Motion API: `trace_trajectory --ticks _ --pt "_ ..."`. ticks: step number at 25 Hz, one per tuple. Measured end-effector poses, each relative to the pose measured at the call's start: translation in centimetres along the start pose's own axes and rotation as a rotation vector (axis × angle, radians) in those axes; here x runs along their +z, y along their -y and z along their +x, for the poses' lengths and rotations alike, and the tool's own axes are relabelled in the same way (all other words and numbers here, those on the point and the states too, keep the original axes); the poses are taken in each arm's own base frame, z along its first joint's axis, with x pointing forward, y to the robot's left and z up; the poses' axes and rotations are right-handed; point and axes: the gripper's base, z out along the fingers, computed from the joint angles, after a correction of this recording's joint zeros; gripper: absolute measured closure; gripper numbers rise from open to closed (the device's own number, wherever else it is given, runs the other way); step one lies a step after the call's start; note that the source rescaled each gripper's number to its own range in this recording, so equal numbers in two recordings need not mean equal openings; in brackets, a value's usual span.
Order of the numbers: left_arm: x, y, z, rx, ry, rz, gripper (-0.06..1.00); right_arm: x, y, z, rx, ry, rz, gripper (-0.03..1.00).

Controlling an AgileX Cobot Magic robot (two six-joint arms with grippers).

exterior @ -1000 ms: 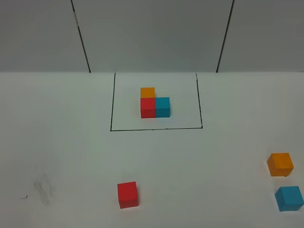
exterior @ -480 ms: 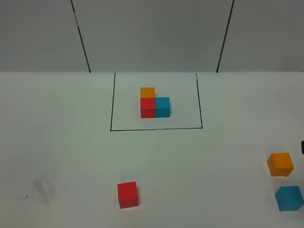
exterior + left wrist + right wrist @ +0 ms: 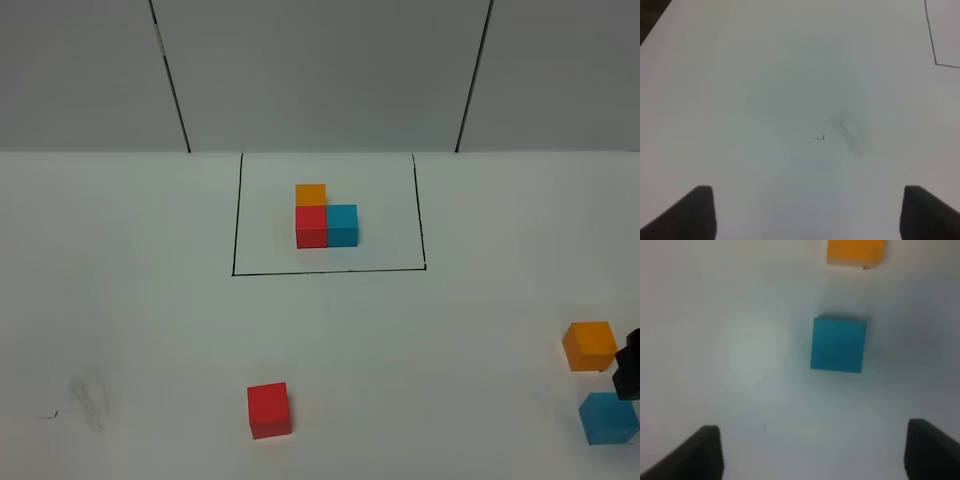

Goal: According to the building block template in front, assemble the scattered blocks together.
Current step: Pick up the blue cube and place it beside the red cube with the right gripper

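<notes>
At right of the worktop (image 3: 420, 340) | your right pincer (image 3: 812, 452), jaws apart, aims at the cyan cube (image 3: 838, 344), likely first pick | left pincer (image 3: 807, 212) apart, idle.

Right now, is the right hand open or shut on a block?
Open: the right hand has fingertips wide apart, nothing between them; the cyan block lies ahead of it, untouched.

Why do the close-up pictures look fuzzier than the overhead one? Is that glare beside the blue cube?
Exterior high view: sharp, evenly lit, the red cube casting little shadow. Right wrist view: blurred, the blue cube soft-edged, a bright patch on the table beside it, likely glare. Left wrist view: soft too, dark fingertips smeared.
</notes>
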Motion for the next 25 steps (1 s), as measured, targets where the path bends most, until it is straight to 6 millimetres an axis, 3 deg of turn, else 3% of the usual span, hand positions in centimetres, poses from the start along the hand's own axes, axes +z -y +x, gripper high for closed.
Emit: trace_trajectory --ticks 4,16,25 --pt "0.0 0.0 0.0 0.000 0.000 0.000 -0.05 1.7 0.2 -0.4 0.003 -0.058 -0.001 0.43" --pt "0.0 0.0 0.0 0.000 0.000 0.000 -0.05 10.2 1.2 -2.5 0.045 -0.164 0.016 0.43" --pt "0.0 0.0 0.0 0.000 0.000 0.000 -0.05 12.8 1.5 -2.5 0.068 -0.202 0.020 0.43"
